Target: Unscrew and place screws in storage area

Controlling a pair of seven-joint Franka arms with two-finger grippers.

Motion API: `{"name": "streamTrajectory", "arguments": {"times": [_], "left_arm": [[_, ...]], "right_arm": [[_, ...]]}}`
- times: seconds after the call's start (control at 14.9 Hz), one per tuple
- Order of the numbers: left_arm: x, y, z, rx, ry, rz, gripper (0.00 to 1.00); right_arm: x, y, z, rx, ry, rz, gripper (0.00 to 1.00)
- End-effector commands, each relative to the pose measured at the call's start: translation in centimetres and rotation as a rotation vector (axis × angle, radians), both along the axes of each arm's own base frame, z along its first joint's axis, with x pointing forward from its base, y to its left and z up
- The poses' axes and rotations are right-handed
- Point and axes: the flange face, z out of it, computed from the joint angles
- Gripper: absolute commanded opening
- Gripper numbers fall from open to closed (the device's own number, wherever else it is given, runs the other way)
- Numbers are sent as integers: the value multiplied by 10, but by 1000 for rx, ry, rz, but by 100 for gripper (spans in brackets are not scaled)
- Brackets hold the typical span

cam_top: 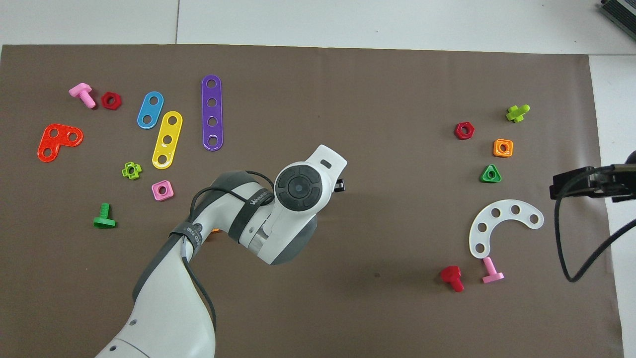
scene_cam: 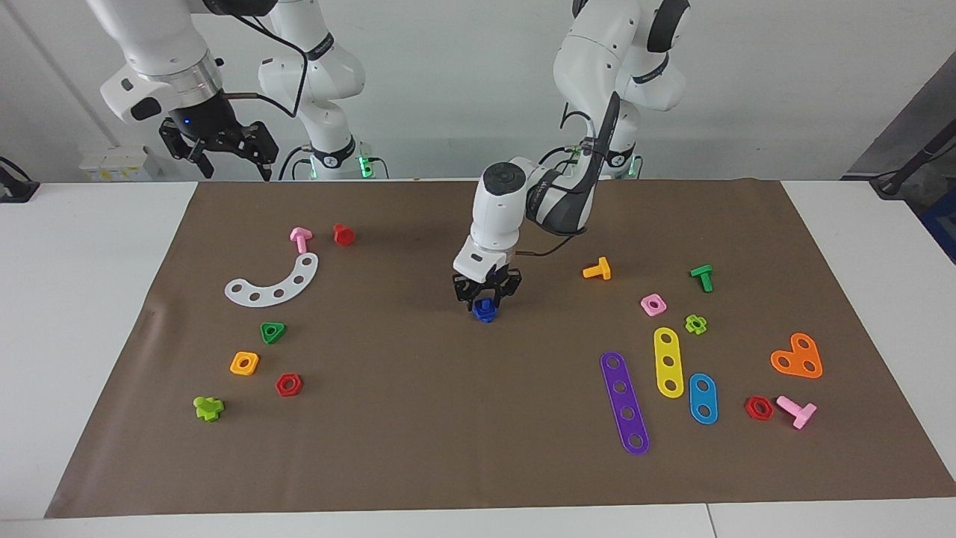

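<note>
Left hand (scene_cam: 486, 294) points down at mid-mat w/ fingers closed around a dark-blue screw (scene_cam: 485, 310), which sits at or just above the brown mat (scene_cam: 418, 418) on the table (scene_cam: 89, 314). Right hand (scene_cam: 216, 146) waits raised over its own end of the table, fingers spread apart, holding nothing. Writing on left arm's strap too small to read.

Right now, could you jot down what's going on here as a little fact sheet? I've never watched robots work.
Left gripper: down at the mat's middle, fingers around the blue screw
Blue screw: sitting on the brown mat
Right gripper: waiting in the air over the mat's edge at its own end
Near the right arm's end: white curved strip, loose nuts and bolts
Near the left arm's end: purple strip, yellow strip
</note>
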Motion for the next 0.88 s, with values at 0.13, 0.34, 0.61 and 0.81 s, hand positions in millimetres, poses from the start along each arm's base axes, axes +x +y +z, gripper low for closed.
{"name": "streamTrajectory", "arguments": {"times": [0.13, 0.34, 0.61, 0.81], "left_arm": [[0, -1, -3, 21, -6, 10, 33], [-1, -1, -3, 26, -1, 10, 24], [1, -6, 8, 35, 10, 10, 23], [4, -9, 17, 41, 11, 10, 22]], "right_arm": [[-5, -2, 0, 6, -15, 29, 100], [-5, -2, 0, 6, -14, 29, 100], [-5, -2, 0, 6, -15, 29, 100], [-5, -2, 0, 6, -15, 29, 100]]}}
